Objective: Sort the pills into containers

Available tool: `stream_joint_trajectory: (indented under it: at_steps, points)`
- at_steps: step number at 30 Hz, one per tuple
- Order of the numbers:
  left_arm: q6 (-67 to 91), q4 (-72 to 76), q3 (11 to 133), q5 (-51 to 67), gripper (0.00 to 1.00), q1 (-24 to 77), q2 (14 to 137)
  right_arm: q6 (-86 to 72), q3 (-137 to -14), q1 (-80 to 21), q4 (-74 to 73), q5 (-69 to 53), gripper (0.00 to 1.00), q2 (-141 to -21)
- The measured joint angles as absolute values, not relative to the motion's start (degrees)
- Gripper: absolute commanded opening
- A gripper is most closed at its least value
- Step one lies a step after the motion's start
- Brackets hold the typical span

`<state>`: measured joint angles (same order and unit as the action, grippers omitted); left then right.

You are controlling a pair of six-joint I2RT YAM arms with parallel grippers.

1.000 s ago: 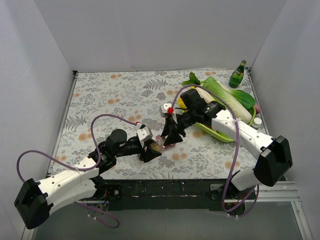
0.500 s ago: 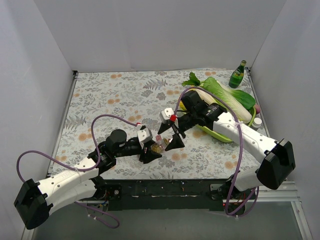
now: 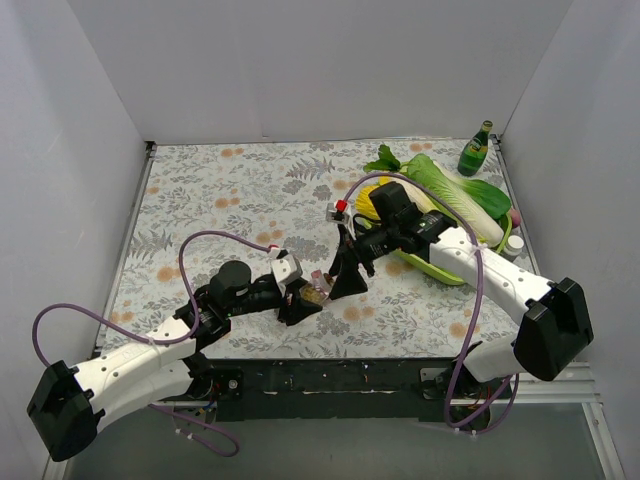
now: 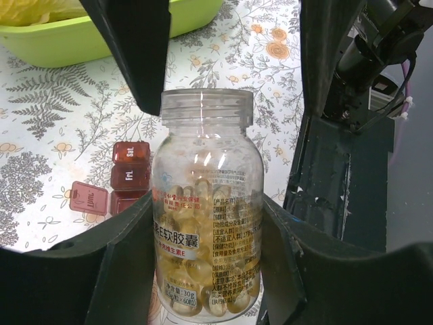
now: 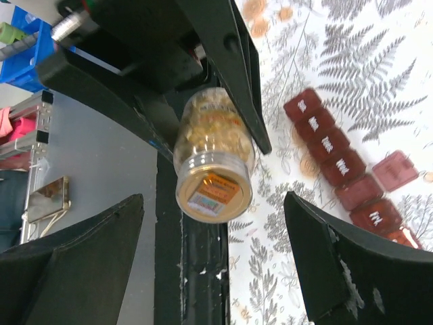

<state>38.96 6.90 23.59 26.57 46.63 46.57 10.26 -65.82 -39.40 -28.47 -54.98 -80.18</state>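
Overhead, the left gripper (image 3: 300,303) is clamping the jar (image 3: 315,294) near the front edge of the table (image 3: 250,190), and the right gripper (image 3: 345,275) is hovering just beside it.

Left wrist: the fingers (image 4: 128,271) are pressing both sides of the jar, whose clear cap is still on. The pills (image 4: 199,267) are showing as yellow capsules inside. The containers (image 4: 130,177) are lying just beyond, one flap open.

Right wrist: the right gripper is gaping wide about the jar's end, touching nothing. The dark-red containers are lying in a row alongside.
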Motion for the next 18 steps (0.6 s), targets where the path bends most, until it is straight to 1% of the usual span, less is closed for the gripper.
stream_joint_trajectory:
  at_steps: [3,4,6,7,10,13,14,15,17,18]
  points:
    - [39.2,7.6,23.6,25.9,0.0,46.6,46.6,7.2,-64.0,-39.6,-28.1,-54.2,0.84,-80.2]
    - [39.3,7.8,23.6,25.8,0.0,46.6,46.6,6.4,-63.8,-39.7,-28.1,-54.1,0.81,-80.2]
    - [39.4,8.1,23.6,25.6,0.0,46.6,46.7,5.2,-63.7,-39.9,-27.7,-54.1,0.79,-80.2]
    - [39.4,8.2,23.6,25.5,0.0,46.6,46.9,4.6,-63.7,-40.0,-27.3,-54.1,0.75,-80.2]
    - [39.4,8.2,23.6,25.0,0.0,46.6,47.8,2.2,-63.7,-40.2,-25.6,-54.6,0.72,-80.4]
    - [39.4,8.1,23.6,24.9,0.0,46.6,48.0,0.8,-63.9,-40.2,-24.9,-54.9,0.65,-80.9]
    - [39.4,8.1,23.6,24.8,0.0,46.6,48.0,0.3,-64.0,-40.2,-24.6,-54.9,0.6,-81.1]
    - [39.4,8.1,23.6,24.8,0.0,46.6,48.0,-0.1,-64.0,-40.2,-24.4,-55.0,0.49,-81.3]
    - [39.4,8.1,23.6,24.9,0.0,46.6,48.0,-0.2,-64.0,-40.2,-23.7,-54.7,0.37,-81.6]
    - [39.4,8.1,23.6,25.0,0.0,46.8,48.0,-0.6,-64.0,-40.1,-23.6,-54.6,0.28,-81.7]
